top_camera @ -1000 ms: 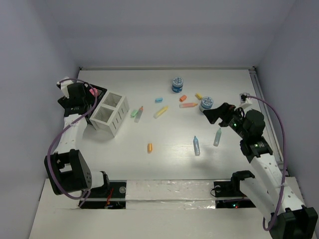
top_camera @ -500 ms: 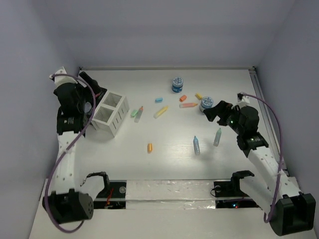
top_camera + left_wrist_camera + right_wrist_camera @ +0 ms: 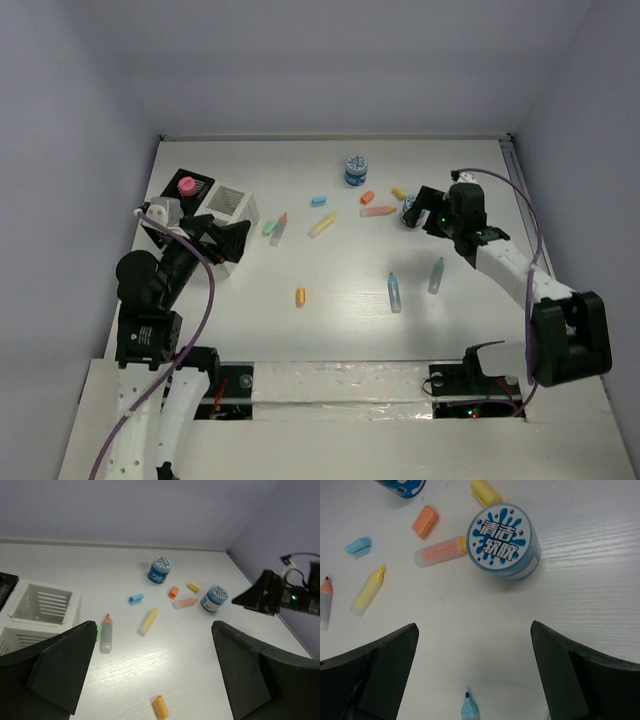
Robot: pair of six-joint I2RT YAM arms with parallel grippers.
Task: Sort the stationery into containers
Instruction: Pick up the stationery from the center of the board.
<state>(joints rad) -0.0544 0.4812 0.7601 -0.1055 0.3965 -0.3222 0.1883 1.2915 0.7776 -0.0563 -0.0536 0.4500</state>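
While beside tub, 1 orange stick.

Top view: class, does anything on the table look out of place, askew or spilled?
Nothing looks spilled or damaged. What stands out is disorder: sticks and two tubs lie scattered at all angles on the table, outside the black tray and white box. Only a pink piece and a clear round container sit in the tray.

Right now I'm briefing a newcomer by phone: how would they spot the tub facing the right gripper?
Go to the table's right side, where the open right gripper points. The tub sits just ahead of it, round, with a blue splash-print lid. Unlike the other tub farther back, it has a pink-orange stick lying right beside it.
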